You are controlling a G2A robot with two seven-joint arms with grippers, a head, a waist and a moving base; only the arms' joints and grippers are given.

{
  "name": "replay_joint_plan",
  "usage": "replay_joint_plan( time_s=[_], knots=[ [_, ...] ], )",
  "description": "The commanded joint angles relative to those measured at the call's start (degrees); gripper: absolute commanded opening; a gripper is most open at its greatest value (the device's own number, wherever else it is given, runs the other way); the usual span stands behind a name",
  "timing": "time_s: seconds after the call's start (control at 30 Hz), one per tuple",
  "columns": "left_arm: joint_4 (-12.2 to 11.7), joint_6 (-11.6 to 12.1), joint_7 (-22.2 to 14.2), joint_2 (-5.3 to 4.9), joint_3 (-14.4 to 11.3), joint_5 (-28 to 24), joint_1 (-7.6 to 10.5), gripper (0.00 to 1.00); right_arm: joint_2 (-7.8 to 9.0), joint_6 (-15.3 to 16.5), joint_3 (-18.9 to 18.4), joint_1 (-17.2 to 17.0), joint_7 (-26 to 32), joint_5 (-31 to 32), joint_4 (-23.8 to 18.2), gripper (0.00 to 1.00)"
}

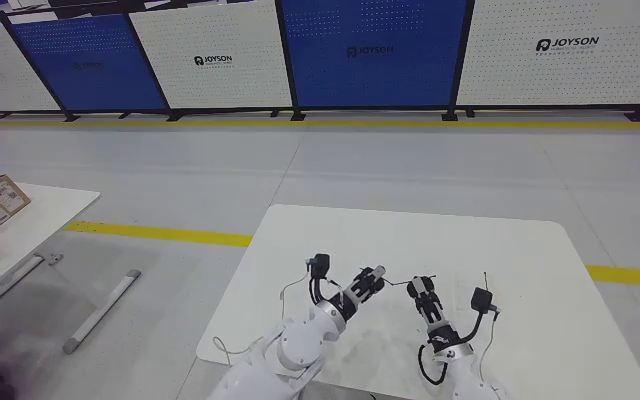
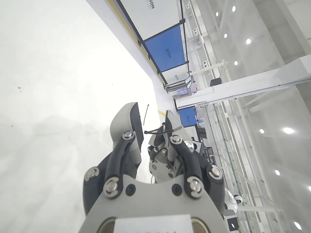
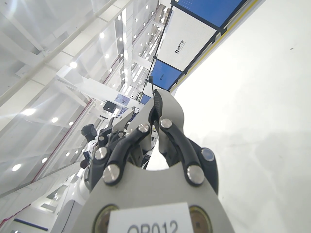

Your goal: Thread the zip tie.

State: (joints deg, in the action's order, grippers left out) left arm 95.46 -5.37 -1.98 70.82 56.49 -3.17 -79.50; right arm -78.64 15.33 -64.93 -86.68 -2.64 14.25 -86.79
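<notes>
A thin black zip tie (image 3: 151,83) sticks out past the tips of my right gripper (image 3: 157,96), which is shut on it. In the top view the zip tie (image 1: 397,283) spans the short gap between my left gripper (image 1: 373,277) and my right gripper (image 1: 421,288), around the middle of the table. My left gripper (image 2: 151,112) is open, with its fingers on either side of the zip tie (image 2: 155,131) and not touching it. Just beyond those fingers is the right gripper (image 2: 165,132), facing the left one. One strip end (image 2: 146,113) points up and away.
The white table (image 1: 500,250) stretches far and to the right of both grippers. A second white table (image 1: 45,215) stands off to the left across the floor, with a grey bar (image 1: 100,312) lying beside it. Blue and white panels (image 1: 370,50) close off the back.
</notes>
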Motion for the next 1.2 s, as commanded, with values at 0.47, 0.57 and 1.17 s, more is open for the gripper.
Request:
replay_joint_plan(
  time_s=[0.47, 0.57, 1.17],
  knots=[
    [0.26, 0.04, -1.04, 0.13, -0.73, 3.25, -0.61, 0.13, -0.25, -1.06, 0.21, -0.04, -0.39, 0.82, -0.56, 0.00],
    [0.25, 0.07, -1.19, 0.14, -0.77, 3.72, -0.70, 0.10, -0.29, -1.07, 0.21, -0.04, -0.38, 0.85, -0.54, 0.00],
    [0.10, 0.19, -1.62, 0.38, -0.65, 4.91, -0.67, 0.00, -0.39, -1.73, 0.16, 0.42, 1.89, 1.16, 0.10, 0.00]
  ],
)
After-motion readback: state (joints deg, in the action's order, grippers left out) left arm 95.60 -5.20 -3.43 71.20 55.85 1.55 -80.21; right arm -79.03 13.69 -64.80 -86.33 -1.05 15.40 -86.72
